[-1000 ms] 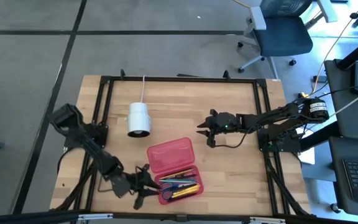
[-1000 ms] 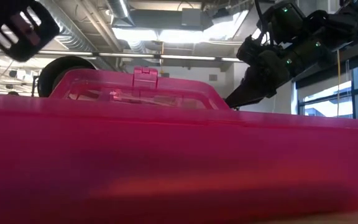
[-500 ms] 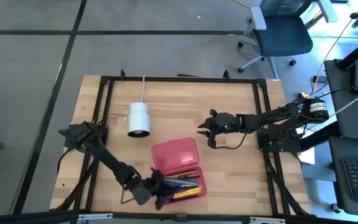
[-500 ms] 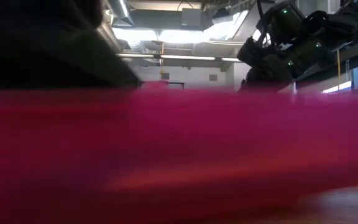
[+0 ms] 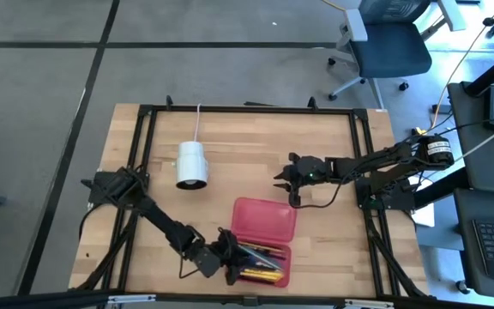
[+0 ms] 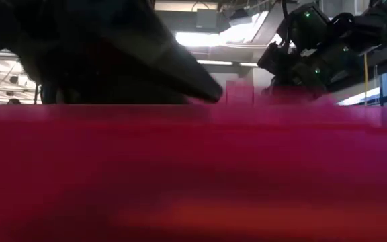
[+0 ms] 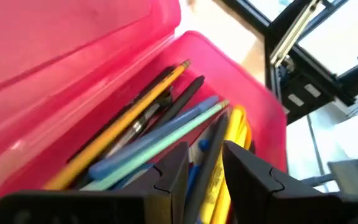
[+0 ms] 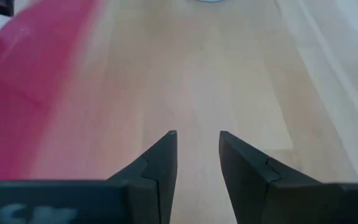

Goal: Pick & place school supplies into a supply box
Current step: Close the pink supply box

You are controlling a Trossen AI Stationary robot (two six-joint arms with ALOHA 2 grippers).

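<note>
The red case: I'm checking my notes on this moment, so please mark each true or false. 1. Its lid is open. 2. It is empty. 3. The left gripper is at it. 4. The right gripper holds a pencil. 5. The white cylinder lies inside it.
1. True: the red case lies open.
2. False: pencils and pens lie inside it.
3. True: the left gripper is at its near end.
4. False: the right gripper holds nothing, over bare table.
5. False: the white cylinder lies apart on the table.

Red translucent box (image 5: 264, 221) holds yellow (image 7: 126, 126), pale green (image 7: 166, 138), seemingly blue pencils (image 7: 146, 139).
</note>
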